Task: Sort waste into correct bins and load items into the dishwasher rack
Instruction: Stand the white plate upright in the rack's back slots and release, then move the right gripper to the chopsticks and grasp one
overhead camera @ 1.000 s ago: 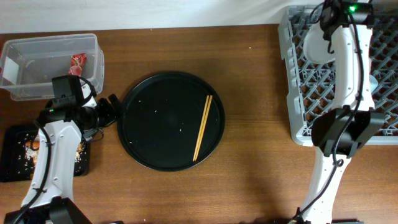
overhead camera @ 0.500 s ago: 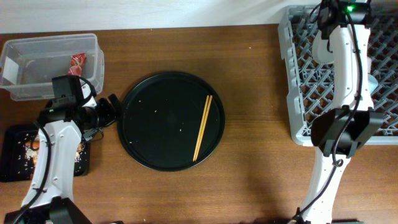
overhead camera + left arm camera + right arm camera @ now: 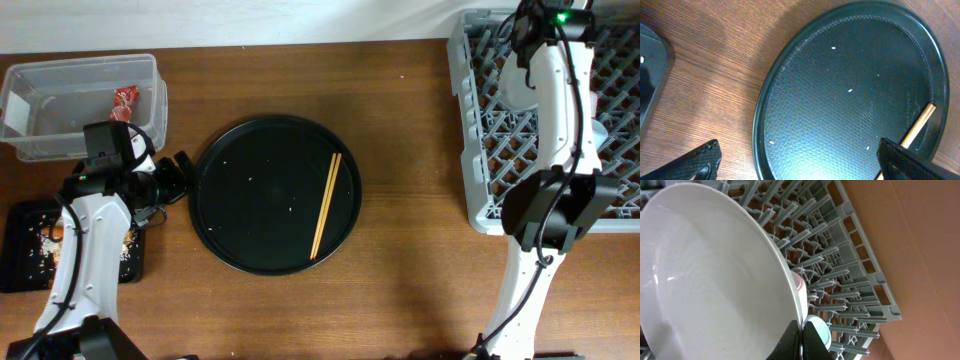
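Two arms in the overhead view. The left gripper (image 3: 172, 180) hovers just beside the left rim of the large round black tray (image 3: 215, 150). Thin wooden chopsticks (image 3: 326, 205) lie on that tray's right half. Behind the left arm is a clear rectangular plastic tub (image 3: 70, 112) with a red wrapper (image 3: 125, 99) inside. A flat black rectangular tray (image 3: 18, 265) holding rice scraps (image 3: 45, 233) sits partly under the arm. The right gripper (image 3: 520, 52) reaches over the big square grey pegged rack (image 3: 620, 150), where a round white plate (image 3: 508, 85) stands on edge.

Left wrist: fingers (image 3: 700, 160) spread wide, nothing between them; stray rice grains on the round tray below.

Right wrist: jaws pinched on the plate's rim, plate upright among the pegs. A light blue cup (image 3: 821, 330) sits just beside the fingertips.
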Controlling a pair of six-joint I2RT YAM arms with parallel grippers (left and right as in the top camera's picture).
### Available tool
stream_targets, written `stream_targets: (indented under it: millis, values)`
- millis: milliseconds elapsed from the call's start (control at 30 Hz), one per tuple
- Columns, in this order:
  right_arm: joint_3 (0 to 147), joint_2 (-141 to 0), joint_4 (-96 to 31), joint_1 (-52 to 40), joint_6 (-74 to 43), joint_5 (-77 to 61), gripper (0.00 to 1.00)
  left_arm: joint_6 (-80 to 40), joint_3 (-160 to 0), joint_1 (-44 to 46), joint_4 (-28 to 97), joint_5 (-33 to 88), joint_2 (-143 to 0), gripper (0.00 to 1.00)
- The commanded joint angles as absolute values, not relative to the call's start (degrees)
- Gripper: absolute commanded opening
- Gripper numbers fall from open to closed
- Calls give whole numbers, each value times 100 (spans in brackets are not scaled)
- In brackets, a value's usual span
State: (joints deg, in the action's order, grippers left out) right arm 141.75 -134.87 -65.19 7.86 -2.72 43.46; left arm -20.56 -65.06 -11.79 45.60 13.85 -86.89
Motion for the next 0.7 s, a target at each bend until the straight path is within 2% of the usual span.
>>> stream_targets:
  millis: [0, 33, 67, 100, 133, 167, 333, 533, 667]
  values:
    - [14099, -13544, -6469, 788, -172, 4348, 4, -1966, -6501, -1166, 4552, 1365, -8709, 99]
    - [14099, -13544, -6473, 784, -176, 4193, 6, -1966, -6501, -1166, 4552, 1367, -8709, 99]
    - [14101, -13541, -6490, 775, -222, 4025, 13, -1966, -6501, -1166, 4552, 1367, -8709, 99]
    - [14101, -13537, -6519, 764, -281, 3881, 26, -1966, -6501, -1166, 4552, 1367, -8709, 99]
    - [14101, -13537, -6560, 751, -375, 3782, 65, -1966, -6501, -1166, 4552, 1367, -8709, 99]
    - [14103, -13537, -6595, 740, -412, 3662, 98, -1966, -6501, -1166, 4552, 1365, -8709, 99]
    - [14217, -13480, -6729, 674, -648, 2963, 98, -1966, -6501, -1166, 4552, 1367, -8709, 99]
    - [14245, -13214, -6471, 443, -1127, -191, 98, -1966, -6501, -1166, 4552, 1367, -8709, 99]
    - [14241, -13229, -5988, -117, -1149, -239, 98, -1966, -6501, -1166, 4552, 1367, -8709, 99]
